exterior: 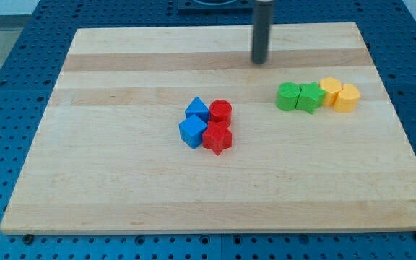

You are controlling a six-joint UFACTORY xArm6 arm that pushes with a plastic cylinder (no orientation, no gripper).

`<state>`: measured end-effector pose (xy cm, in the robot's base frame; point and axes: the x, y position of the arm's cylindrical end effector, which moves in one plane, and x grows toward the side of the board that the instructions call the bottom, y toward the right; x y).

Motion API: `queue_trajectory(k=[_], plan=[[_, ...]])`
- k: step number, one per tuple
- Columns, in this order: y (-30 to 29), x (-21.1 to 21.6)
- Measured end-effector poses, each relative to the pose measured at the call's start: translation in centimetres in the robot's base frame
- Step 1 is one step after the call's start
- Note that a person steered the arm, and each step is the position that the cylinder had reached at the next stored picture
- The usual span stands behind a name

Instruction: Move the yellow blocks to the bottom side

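Observation:
Two yellow blocks sit at the view's right: the hexagonal one (330, 90) touches a green block, the other, a rounder one (347, 98), sits just to its right. My tip (259, 61) is near the view's top, above and left of them, clear of every block. The rod rises out of the view's top.
Two green blocks, a round one (288, 96) and a star-like one (310, 97), stand in a row left of the yellow ones. Near the middle are two blue blocks (197, 110) (192, 132), a red cylinder (221, 112) and a red star (217, 138). The wooden board (121, 195) lies on a blue perforated table.

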<state>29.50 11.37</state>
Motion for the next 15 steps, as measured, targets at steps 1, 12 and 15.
queue_trajectory(k=[1,12,15], plan=[[4.5,0.0],[6.4,19.5],[4.7,1.2]])
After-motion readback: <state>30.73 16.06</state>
